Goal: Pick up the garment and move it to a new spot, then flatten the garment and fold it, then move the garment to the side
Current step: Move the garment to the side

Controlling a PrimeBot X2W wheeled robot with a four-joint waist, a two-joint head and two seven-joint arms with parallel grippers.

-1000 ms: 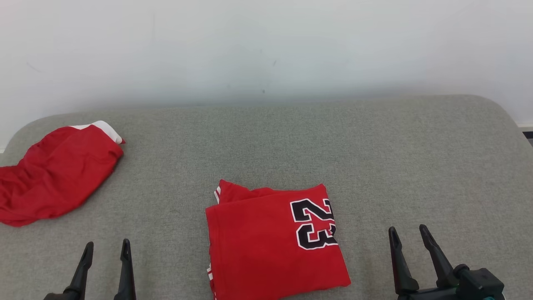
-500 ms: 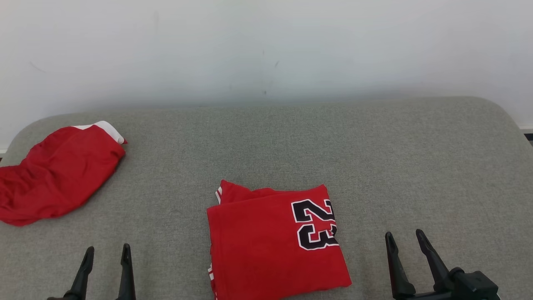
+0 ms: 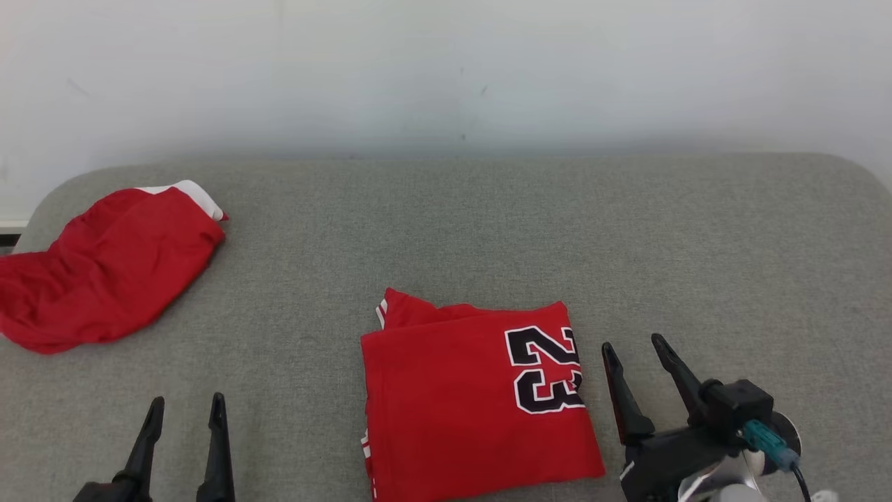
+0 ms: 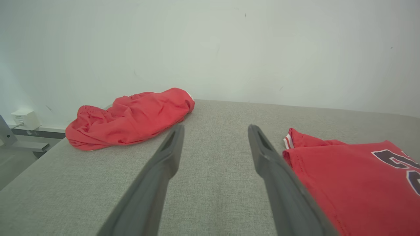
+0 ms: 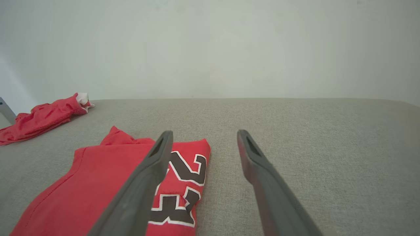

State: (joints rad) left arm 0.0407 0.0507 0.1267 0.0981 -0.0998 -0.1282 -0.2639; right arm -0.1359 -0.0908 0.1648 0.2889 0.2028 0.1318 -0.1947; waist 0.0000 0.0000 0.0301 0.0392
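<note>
looking at the folded red jersey (image 3: 481,397) lying near the front of the grey counter (image 3: 488,223), between the left tool (image 3: 188,399) and right tool (image 3: 631,341), both gaping wide, holding nothing. probably pinching every layer at the edge, then sliding slowly, keeping folds intact.

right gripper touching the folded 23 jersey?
Apart. In the head view a strip of grey cushion shows between the folded jersey and the right gripper, whose jaws stand open.
</note>
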